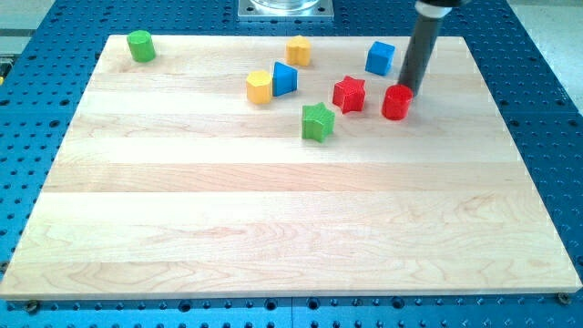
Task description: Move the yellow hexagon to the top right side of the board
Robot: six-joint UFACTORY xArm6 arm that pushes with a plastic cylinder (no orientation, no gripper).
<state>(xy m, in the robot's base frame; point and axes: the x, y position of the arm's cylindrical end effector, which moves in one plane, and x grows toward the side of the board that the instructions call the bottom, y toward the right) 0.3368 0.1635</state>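
In the camera view, a pale wooden board point(291, 228) is lying on a blue perforated bench point(547, 109). Taking the red star point(349, 94) as the landmark, the other blocks are sitting around it in the board's upper half. The red cylinder point(397, 102) is standing just to the view's right of the star, a little lower. My tip point(406, 90) is coming down at the cylinder's upper edge, touching it or very nearly so, on the star's right; the dark rod is leaning up toward the view's top. There is no hand on this arm, only the rod, so nothing is being gripped.

A blue cube point(381, 57) is sitting above and to the right of the star. A yellow block point(299, 50) is resting above and to the left of the star, near the board's top edge. A blue wedge-like block point(285, 78) is lying left of the star, with the yellow hexagon point(260, 87) touching its left side. The green star point(318, 121) is sitting below and left of the red star. A green cylinder point(140, 46) is standing far to the left, by the board's top left corner.
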